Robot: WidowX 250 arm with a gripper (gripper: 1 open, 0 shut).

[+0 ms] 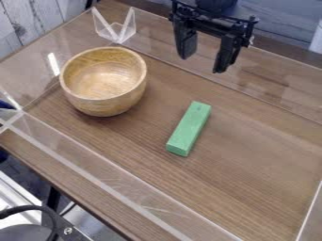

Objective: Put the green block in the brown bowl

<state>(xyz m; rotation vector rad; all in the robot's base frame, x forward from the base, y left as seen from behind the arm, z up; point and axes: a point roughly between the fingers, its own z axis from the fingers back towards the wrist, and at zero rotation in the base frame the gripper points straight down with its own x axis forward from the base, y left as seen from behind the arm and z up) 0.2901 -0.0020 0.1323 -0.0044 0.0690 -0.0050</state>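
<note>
The green block (pixel 189 128), a bright green bar, lies flat on the wooden table a little right of centre, its long side running from lower left to upper right. The brown bowl (pixel 104 80) stands upright and empty to the left of it, well apart from the block. My gripper (pixel 205 56) hangs above the back of the table, pointing down, its two black fingers spread open with nothing between them. It is behind and slightly right of the block, clearly above it and touching nothing.
A clear plastic wall (pixel 88 160) runs along the table's front and left edges. A small transparent folded piece (pixel 115 25) stands at the back, behind the bowl. The table's front edge drops off at the lower left.
</note>
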